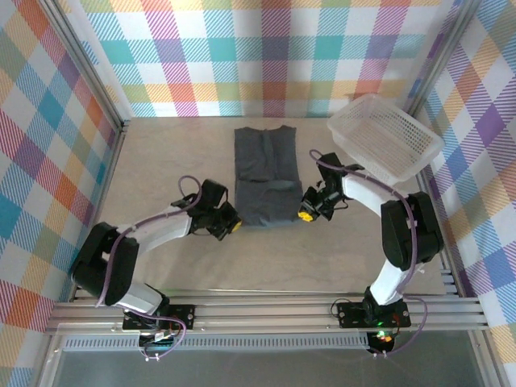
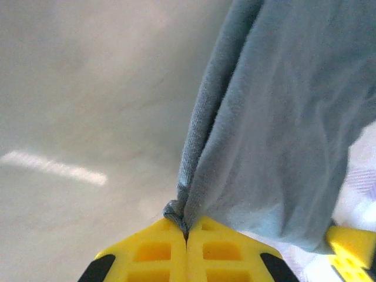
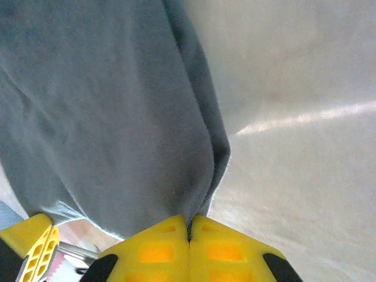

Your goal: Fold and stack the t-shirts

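A dark charcoal-grey t-shirt (image 1: 266, 173) lies in a long narrow folded strip in the middle of the table. My left gripper (image 1: 231, 226) is shut on its near left corner, and in the left wrist view the cloth (image 2: 276, 117) bunches between the yellow fingertips (image 2: 176, 249) and rises away from them. At the near right corner my right gripper (image 1: 305, 214) is shut on the hem, and the t-shirt fabric (image 3: 106, 117) hangs from the yellow fingertips (image 3: 205, 247) in the right wrist view.
A white perforated plastic basket (image 1: 385, 137) sits tilted at the back right, just behind the right arm. Checked cloth walls close in the beige table (image 1: 161, 161) on three sides. An aluminium rail (image 1: 258, 310) runs along the near edge.
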Controlling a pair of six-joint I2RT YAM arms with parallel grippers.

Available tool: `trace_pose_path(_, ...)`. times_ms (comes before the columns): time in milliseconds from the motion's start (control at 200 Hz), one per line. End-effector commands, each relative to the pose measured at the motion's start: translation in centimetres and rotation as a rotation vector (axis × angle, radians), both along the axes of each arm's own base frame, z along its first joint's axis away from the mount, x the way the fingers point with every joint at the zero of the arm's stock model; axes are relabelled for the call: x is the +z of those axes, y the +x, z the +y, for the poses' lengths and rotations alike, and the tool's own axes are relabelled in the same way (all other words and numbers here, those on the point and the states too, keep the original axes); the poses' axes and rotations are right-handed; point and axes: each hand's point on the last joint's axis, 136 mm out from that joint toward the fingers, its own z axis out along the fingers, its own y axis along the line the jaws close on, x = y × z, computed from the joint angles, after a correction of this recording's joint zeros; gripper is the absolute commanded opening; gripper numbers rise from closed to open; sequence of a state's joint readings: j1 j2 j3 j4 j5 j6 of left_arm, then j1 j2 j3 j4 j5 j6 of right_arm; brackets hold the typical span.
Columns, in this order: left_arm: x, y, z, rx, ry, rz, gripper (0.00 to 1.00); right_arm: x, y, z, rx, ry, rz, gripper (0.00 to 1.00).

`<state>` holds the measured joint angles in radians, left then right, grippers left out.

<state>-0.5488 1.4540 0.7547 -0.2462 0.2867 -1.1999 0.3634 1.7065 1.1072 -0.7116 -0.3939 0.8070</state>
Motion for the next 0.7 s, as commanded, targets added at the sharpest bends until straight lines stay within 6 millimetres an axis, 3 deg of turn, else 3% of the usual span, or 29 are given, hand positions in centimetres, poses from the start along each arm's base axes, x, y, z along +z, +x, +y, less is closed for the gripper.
trace_pose_path(0, 0.4, -4.9, 0.7, -0.066, -0.008, 0.048, 0.0, 1.1, -4.8, -0.2, 0.053, -0.019, 0.043, 0.0)
trace_pose_path(175, 2.9, -8.6, 0.9, -0.138, -0.059, 0.008, 0.0, 3.3, -9.9, 0.0, 0.12, -0.009, 0.081, 0.0)
trace_pose_path(300, 6.8, -9.4, 1.5, -0.161, -0.097, -0.088, 0.0, 5.9, -11.5, -0.2, 0.133, 0.002, 0.078, 0.0)
trace_pose_path(465, 11.7, -8.4, 2.3, -0.096, -0.13, -0.226, 0.0, 9.7, -10.2, -0.1, 0.121, -0.006, 0.008, 0.0)
trace_pose_path(695, 16.8, -3.9, 1.7, 0.002, -0.137, -0.378, 0.0, 13.8, -4.9, 1.5, 0.111, 0.0, -0.065, 0.0)
